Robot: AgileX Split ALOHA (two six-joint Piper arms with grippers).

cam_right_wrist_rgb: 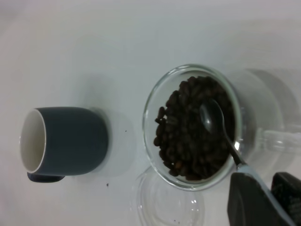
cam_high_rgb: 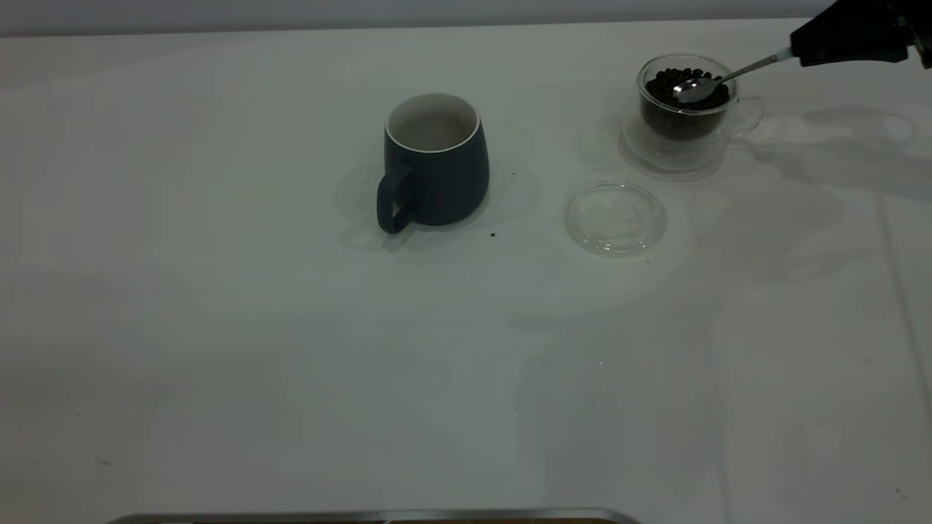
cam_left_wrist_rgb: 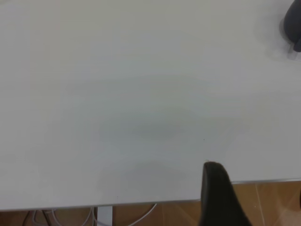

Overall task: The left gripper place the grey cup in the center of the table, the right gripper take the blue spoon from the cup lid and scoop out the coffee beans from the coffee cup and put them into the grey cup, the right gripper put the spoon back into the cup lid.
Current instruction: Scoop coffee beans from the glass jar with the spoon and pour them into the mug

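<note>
A: Anything on the big plain white tabletop (cam_high_rgb: pixel 291 364) right now?

B: Yep. Large dark slate blue-grey ceramic mug (cam_high_rgb: pixel 435 160) with white inside and rim, standing upright around the middle, loop handle turned toward the near-left side in the exterior view. Looks empty inside from the exterior view.

A: And the small clear double-walled glass cup (cam_high_rgb: pixel 688 109)?

B: Sitting far right toward the back, well apart from the mug, loaded with small dark brown-black roasted coffee beans (cam_high_rgb: pixel 684 98). Clear loop handle pointing right.

A: Where's the small shiny metal teaspoon with the pale light-blue handle end (cam_high_rgb: pixel 717 78)?

B: Pinched by the black tapering right gripper (cam_high_rgb: pixel 801 49) up in the top right corner, fingers clamped on the handle end. Bowl of the spoon resting on top of the beans inside the glass cup, stem slanting up to the gripper. Same thing from the right wrist view: spoon bowl (cam_right_wrist_rgb: pixel 212 117) lying on the bean pile (cam_right_wrist_rgb: pixel 188 136), no beans visible in it.

A: Flat round clear glass lid (cam_high_rgb: pixel 615 217)?

B: Lying flat on the table just in front of the glass cup, between it and the mug, a bit nearer the cup. Nothing on it.

A: Left gripper (cam_left_wrist_rgb: pixel 221 197)?

B: Not in the exterior view. Only one dark finger showing in the left wrist view, over the table edge, mug barely peeking in at the far corner (cam_left_wrist_rgb: pixel 294 28). It's spread open
</note>
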